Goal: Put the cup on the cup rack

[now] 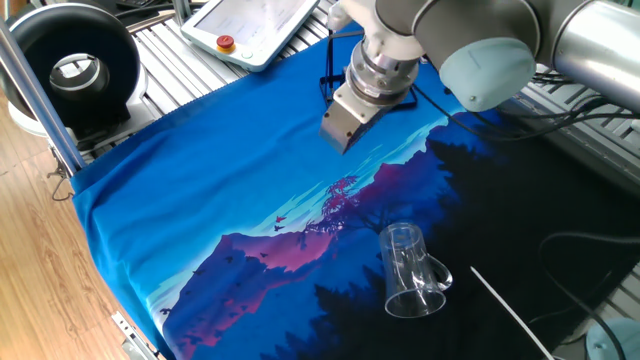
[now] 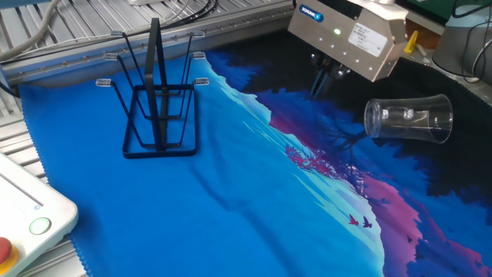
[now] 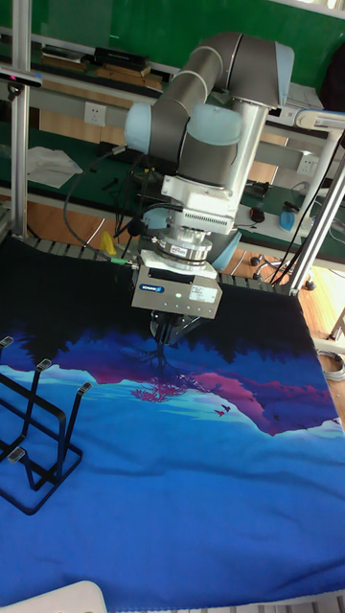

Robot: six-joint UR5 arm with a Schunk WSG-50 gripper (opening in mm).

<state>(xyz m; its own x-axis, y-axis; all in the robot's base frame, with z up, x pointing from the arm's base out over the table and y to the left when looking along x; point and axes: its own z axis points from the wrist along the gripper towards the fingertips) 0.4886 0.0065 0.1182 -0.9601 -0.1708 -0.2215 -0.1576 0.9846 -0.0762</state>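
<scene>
The cup (image 2: 407,119) is a clear glass mug lying on its side on the dark part of the printed cloth; its handle shows in one fixed view (image 1: 410,272). It is partly hidden in the tall fixed view. The cup rack (image 2: 157,115) stands upright on the blue part of the cloth, with black wire pegs (image 3: 34,431). My gripper (image 2: 326,81) hangs above the cloth between rack and cup, a short way left of the cup's base. Its fingers (image 3: 163,337) point down, close together, with nothing between them.
A white pendant (image 1: 250,25) with a red button lies at the table's corner beyond the rack. A black round device (image 1: 75,70) sits outside the metal frame post (image 1: 35,100). A thin white rod (image 1: 510,305) lies near the cup. Cables trail behind the arm.
</scene>
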